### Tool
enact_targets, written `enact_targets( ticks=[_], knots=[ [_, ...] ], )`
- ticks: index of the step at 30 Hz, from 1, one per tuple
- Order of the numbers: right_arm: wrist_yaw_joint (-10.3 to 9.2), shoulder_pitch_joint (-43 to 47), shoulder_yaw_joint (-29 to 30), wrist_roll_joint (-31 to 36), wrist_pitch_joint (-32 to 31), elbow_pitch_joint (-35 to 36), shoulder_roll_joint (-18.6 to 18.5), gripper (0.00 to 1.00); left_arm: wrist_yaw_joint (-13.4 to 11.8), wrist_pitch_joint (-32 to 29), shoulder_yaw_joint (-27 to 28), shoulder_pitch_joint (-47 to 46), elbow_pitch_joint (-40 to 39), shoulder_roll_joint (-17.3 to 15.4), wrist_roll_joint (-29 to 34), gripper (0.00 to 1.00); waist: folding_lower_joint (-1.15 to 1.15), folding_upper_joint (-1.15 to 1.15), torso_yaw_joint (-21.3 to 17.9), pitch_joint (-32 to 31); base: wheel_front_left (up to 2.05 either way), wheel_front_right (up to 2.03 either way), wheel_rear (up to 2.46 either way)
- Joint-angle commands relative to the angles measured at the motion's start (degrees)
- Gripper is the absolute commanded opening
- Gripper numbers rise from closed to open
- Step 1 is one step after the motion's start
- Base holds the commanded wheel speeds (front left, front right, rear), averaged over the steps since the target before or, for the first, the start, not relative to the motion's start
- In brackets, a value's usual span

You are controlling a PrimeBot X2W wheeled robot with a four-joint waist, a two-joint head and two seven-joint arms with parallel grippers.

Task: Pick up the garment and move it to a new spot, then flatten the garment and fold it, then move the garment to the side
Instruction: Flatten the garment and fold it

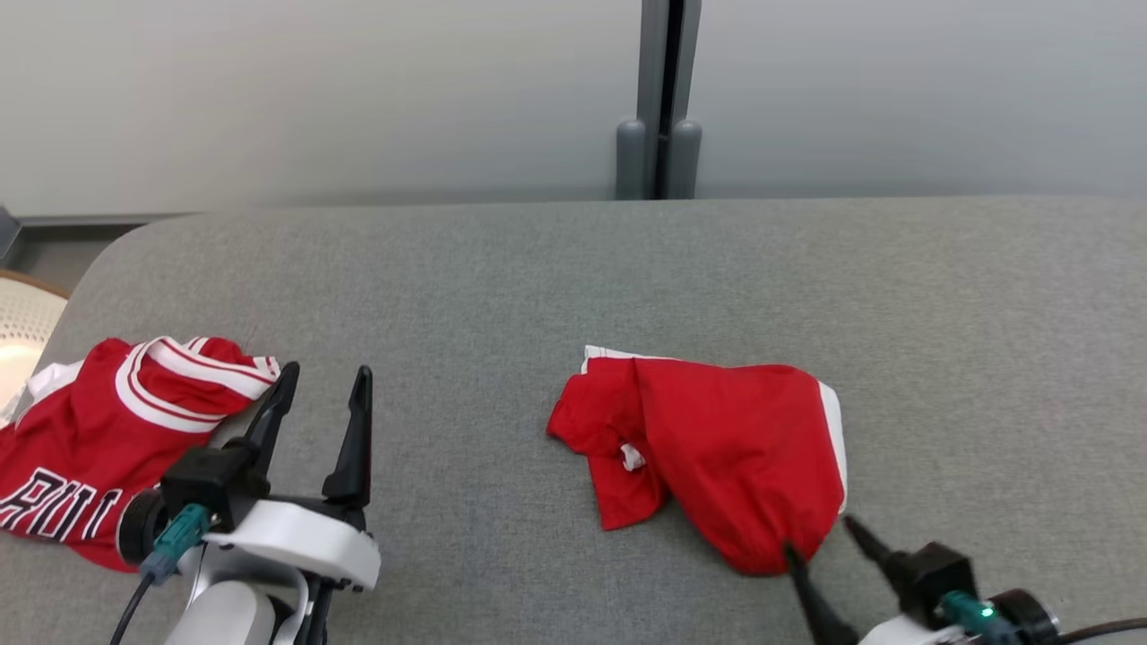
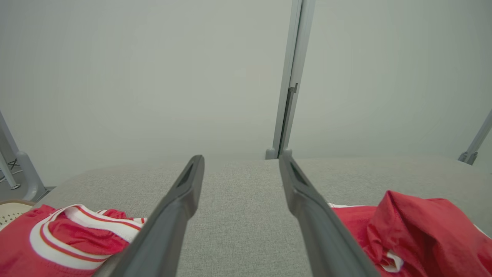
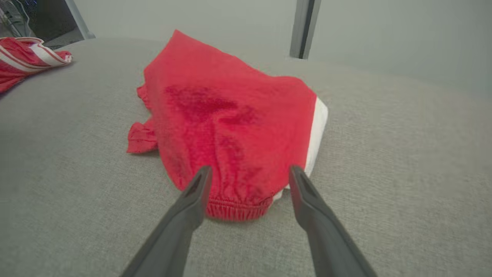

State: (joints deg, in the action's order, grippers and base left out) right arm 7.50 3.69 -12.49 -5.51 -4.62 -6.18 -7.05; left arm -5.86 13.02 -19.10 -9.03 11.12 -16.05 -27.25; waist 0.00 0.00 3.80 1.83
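The garment (image 1: 717,448) is a crumpled pair of red shorts with white side trim, lying right of centre on the grey padded table (image 1: 573,269). Its near end is a gathered elastic hem. My right gripper (image 1: 820,537) is open right at that hem. In the right wrist view the two fingers of the gripper (image 3: 250,169) stand either side of the hem of the shorts (image 3: 230,115), gripping nothing. My left gripper (image 1: 325,372) is open and empty over bare table at the left. In the left wrist view the gripper (image 2: 241,157) has the shorts (image 2: 423,227) to its right.
A red jersey (image 1: 99,439) with white-striped trim and lettering lies at the table's left edge, just left of my left gripper. A pale perforated basket (image 1: 22,322) sits beyond that edge. A grey post (image 1: 661,98) stands against the wall behind the table.
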Motion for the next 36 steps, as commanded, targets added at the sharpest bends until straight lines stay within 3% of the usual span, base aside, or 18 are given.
enact_targets(
  ticks=[1, 8, 13, 15, 16, 17, 18, 26, 36],
  knots=[
    [-0.01, -0.2, -1.6, 0.5, 0.1, -1.9, -0.5, 1.00, 0.4, 0.4, 0.0, -1.4, 0.0, 0.1, 0.2, 1.00, 0.00, 0.00, 1.5, 1.7, 0.00, 0.00, 0.00],
    [-0.03, -5.2, -9.6, 2.3, 1.5, -12.8, -1.9, 1.00, 1.2, 1.2, -0.9, -6.0, 0.9, 1.4, 1.2, 1.00, 0.00, 0.00, 4.1, 5.5, 0.00, 0.00, 0.00],
    [-0.03, -8.0, -11.3, 3.7, 2.6, -17.3, -2.0, 1.00, 1.4, 1.6, -0.8, -7.0, 1.6, 1.8, 1.3, 1.00, 0.00, 0.00, 4.6, 6.3, 0.00, 0.00, 0.00],
    [-0.03, -8.8, -11.5, 3.9, 3.3, -18.3, -1.7, 0.83, 1.5, 1.7, -0.7, -7.1, 1.7, 2.1, 1.1, 1.00, 0.00, 0.00, 4.7, 6.6, 0.00, 0.00, 0.00],
    [-0.03, -9.1, -11.6, 3.7, 3.6, -18.5, -1.6, 0.56, 1.6, 1.8, -0.6, -7.1, 1.8, 2.2, 1.0, 1.00, 0.00, 0.00, 4.7, 6.6, 0.00, 0.00, 0.00],
    [-0.03, -9.3, -11.7, 3.3, 3.9, -18.6, -1.4, 0.20, 1.6, 1.8, -0.6, -7.1, 1.9, 2.2, 1.1, 1.00, 0.00, 0.00, 4.7, 6.7, 0.00, 0.00, 0.00],
    [-0.03, -9.5, -11.7, 2.9, 4.6, -18.2, -1.3, 0.00, 1.6, 1.9, -0.6, -7.1, 1.9, 2.2, 1.2, 1.00, 0.00, 0.00, 4.7, 6.7, 0.00, 0.00, 0.00],
    [-0.03, -9.5, -10.7, 0.8, 7.5, -11.5, -1.1, 0.00, 1.6, 2.0, -0.3, -6.6, 1.9, 2.3, 1.7, 1.00, 0.00, 0.00, 3.6, 6.4, 0.00, 0.00, 0.00],
    [-0.03, -8.7, -6.7, -0.5, 5.7, -0.3, -0.9, 0.00, 1.0, 2.1, 0.0, -6.7, 1.3, 2.1, 1.7, 1.00, 0.00, 0.00, 2.2, 6.4, 0.00, 0.00, 0.00]
  ],
)
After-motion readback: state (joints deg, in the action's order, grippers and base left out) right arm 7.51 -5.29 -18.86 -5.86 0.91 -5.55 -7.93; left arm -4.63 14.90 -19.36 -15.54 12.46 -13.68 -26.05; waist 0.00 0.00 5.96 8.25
